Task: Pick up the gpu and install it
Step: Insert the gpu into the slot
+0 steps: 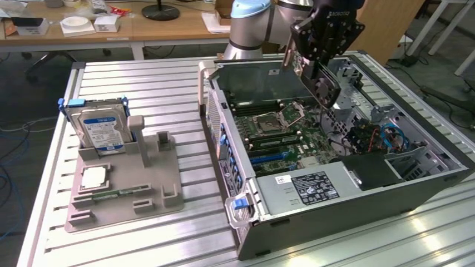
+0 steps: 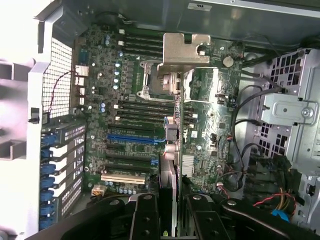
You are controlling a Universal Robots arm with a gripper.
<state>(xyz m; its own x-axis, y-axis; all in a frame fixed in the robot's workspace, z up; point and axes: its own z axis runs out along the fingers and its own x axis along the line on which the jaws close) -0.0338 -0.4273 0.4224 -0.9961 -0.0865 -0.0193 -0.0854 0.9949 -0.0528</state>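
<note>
My gripper [image 1: 315,69] hangs over the open computer case [image 1: 222,119], shut on the gpu [image 1: 326,89], a thin dark card held on edge above the motherboard [image 1: 278,128]. In the wrist view the gpu [image 2: 171,170] runs edge-on away from the gripper [image 2: 170,212], between the two black fingers [image 2: 145,215], and its metal bracket [image 2: 184,49] is at the far end. The card floats clear above the motherboard [image 2: 125,95], close to the line of the blue slot [image 2: 132,137].
A grey fixture [image 1: 159,189] on the slatted table holds a hard drive [image 1: 100,128], a square chip [image 1: 93,177] and a green memory stick [image 1: 111,194]. Inside the case are a labelled power supply [image 1: 312,186], a drive cage [image 2: 287,112] and blue and red cables [image 1: 387,136].
</note>
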